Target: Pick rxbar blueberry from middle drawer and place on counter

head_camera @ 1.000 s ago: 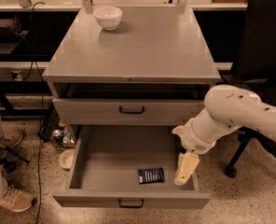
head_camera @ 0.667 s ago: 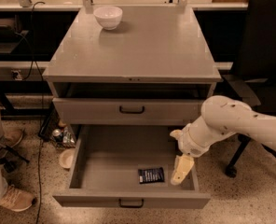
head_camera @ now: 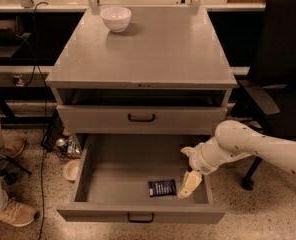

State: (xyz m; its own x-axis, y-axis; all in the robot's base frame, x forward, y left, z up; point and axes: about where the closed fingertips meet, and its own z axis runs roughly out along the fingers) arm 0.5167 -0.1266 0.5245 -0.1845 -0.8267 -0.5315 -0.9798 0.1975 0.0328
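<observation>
The rxbar blueberry (head_camera: pixel 162 188), a small dark navy wrapper, lies flat on the floor of the open middle drawer (head_camera: pixel 118 166), near its front right. My gripper (head_camera: pixel 189 184) hangs down inside the drawer just right of the bar, close beside it, at the end of my white arm (head_camera: pixel 248 146) that reaches in from the right. The gripper holds nothing that I can see. The counter (head_camera: pixel 148 49) is the grey top slab of the cabinet.
A white bowl (head_camera: pixel 116 18) stands at the counter's back left. The drawer above (head_camera: pixel 141 118) is shut. A black office chair (head_camera: pixel 283 59) stands to the right. A person's shoes (head_camera: pixel 10 211) and small items on the floor (head_camera: pixel 68 146) are at left.
My arm has moved down and a little left, bringing the gripper closer to the bar. The bar has not moved.
</observation>
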